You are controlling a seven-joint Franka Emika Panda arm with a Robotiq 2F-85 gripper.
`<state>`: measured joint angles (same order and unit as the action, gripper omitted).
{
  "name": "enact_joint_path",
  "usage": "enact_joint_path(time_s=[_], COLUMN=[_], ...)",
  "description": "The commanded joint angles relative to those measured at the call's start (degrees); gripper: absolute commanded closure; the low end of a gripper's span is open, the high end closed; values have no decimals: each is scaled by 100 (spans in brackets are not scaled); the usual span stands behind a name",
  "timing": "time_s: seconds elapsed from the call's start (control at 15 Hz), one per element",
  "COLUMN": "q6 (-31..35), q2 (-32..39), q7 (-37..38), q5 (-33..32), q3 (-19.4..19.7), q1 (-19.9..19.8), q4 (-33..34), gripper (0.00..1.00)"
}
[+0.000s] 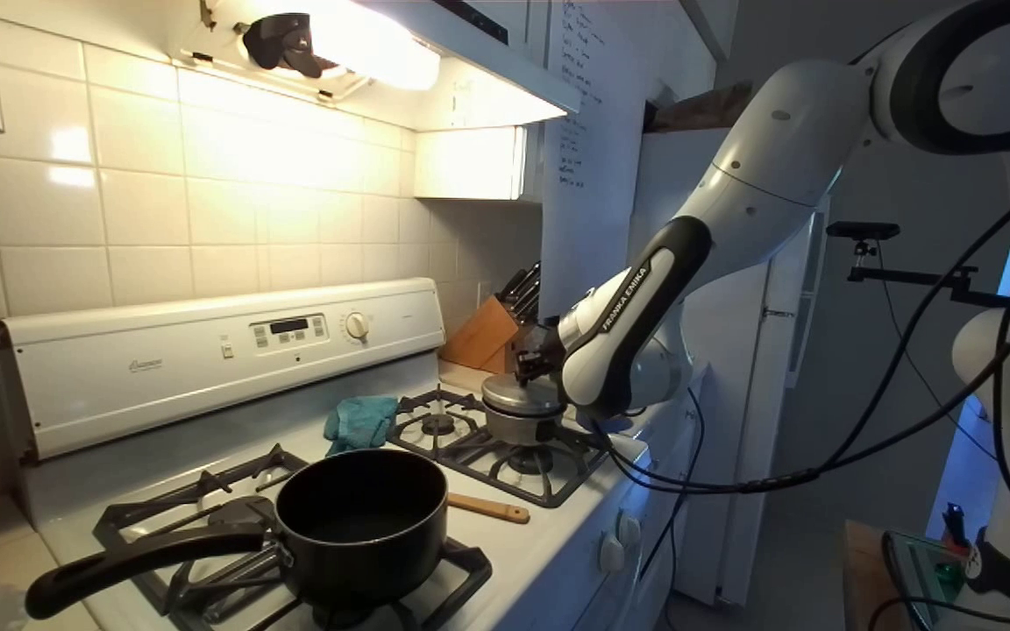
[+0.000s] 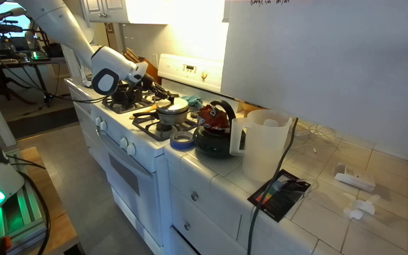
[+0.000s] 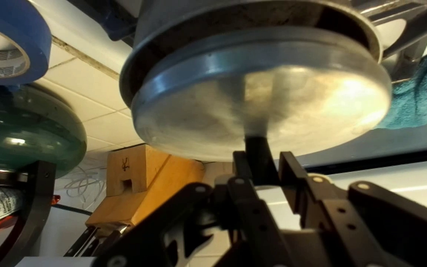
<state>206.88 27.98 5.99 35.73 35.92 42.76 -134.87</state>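
Observation:
A silver pot lid (image 3: 261, 100) with a black upright knob (image 3: 261, 163) fills much of the wrist view. My gripper (image 3: 262, 157) is closed about that knob, one finger on either side. Below the lid is a small metal pot (image 2: 172, 119) with a dark handle (image 2: 145, 114), standing on a stove burner. Between lid and pot rim a dark gap shows in all views, so the lid appears slightly raised. In both exterior views the gripper (image 1: 535, 361) comes down onto the top of the lid (image 1: 522, 394). The pot's inside is mostly hidden.
A black saucepan (image 1: 365, 526) sits on another burner, with a wooden utensil (image 1: 492, 508) beside it. Close to the pot are a teal cloth (image 1: 361, 422), blue tape (image 2: 182, 144) and a dark green kettle (image 2: 213, 143). A pitcher (image 2: 265, 152) and knife block (image 1: 480, 337) stand on the counter.

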Motion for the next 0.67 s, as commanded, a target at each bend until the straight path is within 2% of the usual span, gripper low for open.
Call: enact_joint_path(time_s=[0.0, 0.6], q6=[30, -103], q2=[-16, 203], q7=[-128, -65], q5=[168, 236], q3=[135, 241], q1=[226, 271], q4=[-89, -78], gripper=[93, 93])
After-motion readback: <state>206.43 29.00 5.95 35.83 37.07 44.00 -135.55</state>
